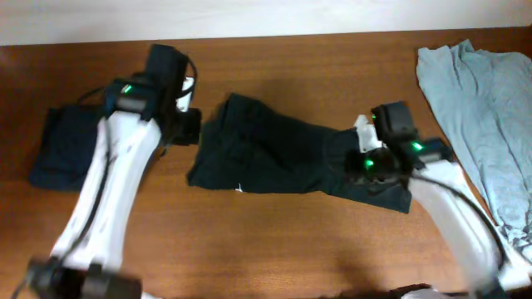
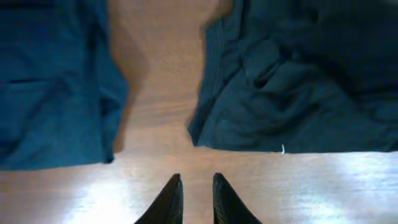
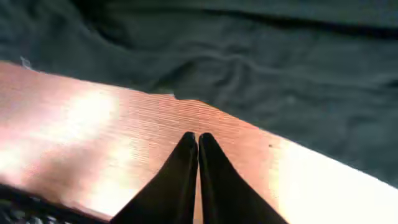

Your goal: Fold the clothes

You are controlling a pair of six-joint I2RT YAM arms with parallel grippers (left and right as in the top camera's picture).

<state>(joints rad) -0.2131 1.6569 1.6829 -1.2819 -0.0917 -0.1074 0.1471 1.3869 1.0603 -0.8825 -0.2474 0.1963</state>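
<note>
The clothes in hand are a black T-shirt (image 1: 278, 154), lying bunched in a rough band across the middle of the table. A small white mark (image 2: 282, 149) shows at its near edge. My left gripper (image 2: 196, 180) hovers over bare wood just off the shirt's left end (image 2: 292, 81), its fingers slightly open with nothing between them. In the overhead view the left gripper (image 1: 189, 126) sits by the shirt's left edge. My right gripper (image 3: 198, 137) is shut and empty above bare wood, with the shirt (image 3: 261, 62) just beyond its tips.
A folded dark blue garment (image 1: 62, 145) lies at the far left, also in the left wrist view (image 2: 50, 87). A light grey-blue garment (image 1: 490, 108) is spread at the right edge. The wooden table (image 1: 274, 241) shows in front.
</note>
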